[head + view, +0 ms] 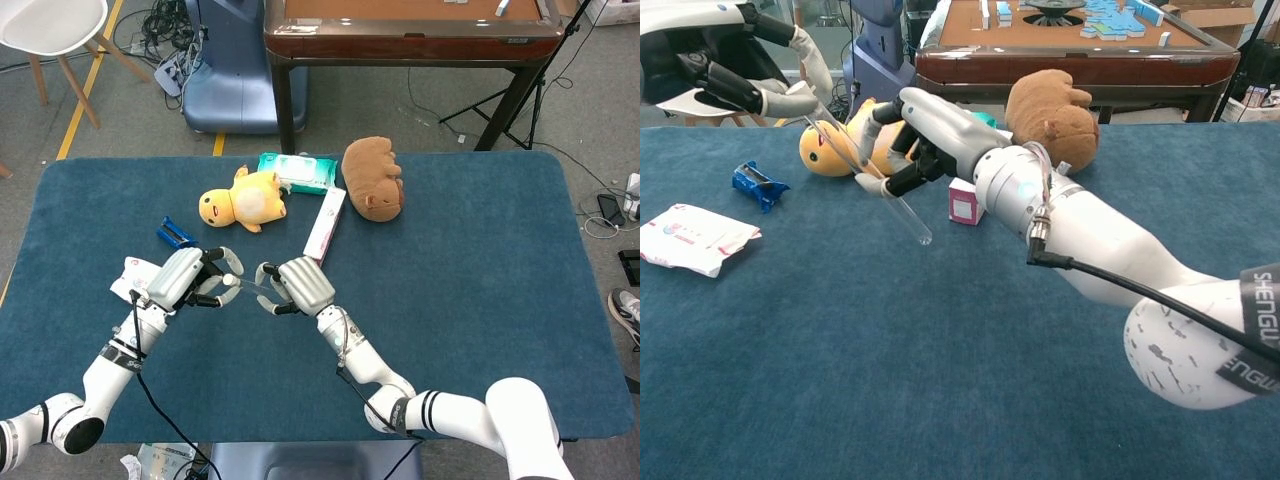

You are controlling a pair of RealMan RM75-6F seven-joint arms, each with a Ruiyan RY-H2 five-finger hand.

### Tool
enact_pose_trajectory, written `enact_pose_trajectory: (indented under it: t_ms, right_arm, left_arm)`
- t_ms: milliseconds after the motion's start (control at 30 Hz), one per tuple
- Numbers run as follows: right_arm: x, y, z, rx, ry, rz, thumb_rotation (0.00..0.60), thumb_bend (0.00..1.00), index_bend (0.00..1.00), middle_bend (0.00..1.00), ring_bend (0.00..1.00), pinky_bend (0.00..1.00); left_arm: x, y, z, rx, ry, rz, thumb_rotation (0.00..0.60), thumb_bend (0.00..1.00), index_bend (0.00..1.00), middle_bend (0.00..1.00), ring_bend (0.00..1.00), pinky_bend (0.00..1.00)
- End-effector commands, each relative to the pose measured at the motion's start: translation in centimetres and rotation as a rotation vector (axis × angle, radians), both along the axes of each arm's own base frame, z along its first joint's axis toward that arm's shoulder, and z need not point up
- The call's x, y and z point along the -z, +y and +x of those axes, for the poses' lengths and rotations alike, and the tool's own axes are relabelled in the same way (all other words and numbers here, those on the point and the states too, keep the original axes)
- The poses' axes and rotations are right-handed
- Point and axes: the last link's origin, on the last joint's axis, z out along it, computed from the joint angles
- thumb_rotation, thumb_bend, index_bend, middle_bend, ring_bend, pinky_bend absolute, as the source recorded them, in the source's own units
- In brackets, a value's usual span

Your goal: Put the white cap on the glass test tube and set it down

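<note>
The glass test tube [872, 178] slants above the blue table [480, 260], open end up and to the left, round bottom [924, 239] near the cloth. My right hand [296, 285] grips it around the middle, seen close in the chest view as right hand [925, 135]. My left hand [186, 278] faces it and pinches the small white cap [231, 281] at its fingertips. In the chest view the left hand [735, 80] meets the tube's upper end [810, 108]. Whether the cap sits on the tube's mouth I cannot tell.
A yellow plush duck [243, 203], a green wipes pack [297, 171], a brown plush [373, 178] and a long pink-white box [325, 225] lie behind the hands. To their left are a blue wrapper [175, 236] and a white packet [690, 238].
</note>
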Motion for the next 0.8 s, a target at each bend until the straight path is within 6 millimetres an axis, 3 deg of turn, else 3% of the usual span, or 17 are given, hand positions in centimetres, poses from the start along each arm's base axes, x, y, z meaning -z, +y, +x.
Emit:
enact_pose_trajectory:
  t_ms: [33,200,633,800]
  right_arm:
    - [0.0,0.0,-0.2,-0.002,0.014,0.001,0.600,0.63,0.66,0.88,1.00,1.00]
    - [-0.4,-0.2,-0.9,-0.009,0.065,0.005,0.600,0.63,0.67,0.88,1.00,1.00]
    - [-4.3,-1.5,-4.2,-0.073,0.451,0.036,0.600,0.63,0.68,0.88,1.00,1.00]
    - [-4.2,-1.7,-5.1,-0.071,0.541,0.040,0.600,0.63,0.69,0.88,1.00,1.00]
  left_arm:
    - [-0.1,0.0,0.0,0.006,0.011,-0.002,0.600,0.29,0.35,1.00,1.00,1.00]
    - [-0.6,0.0,-0.2,0.007,0.025,-0.002,0.600,0.29,0.25,1.00,1.00,1.00]
    - [-1.6,0.0,-2.0,-0.021,0.089,0.021,0.600,0.29,0.24,1.00,1.00,1.00]
    - [-1.6,0.0,-2.4,-0.029,0.104,0.025,0.600,0.29,0.24,1.00,1.00,1.00]
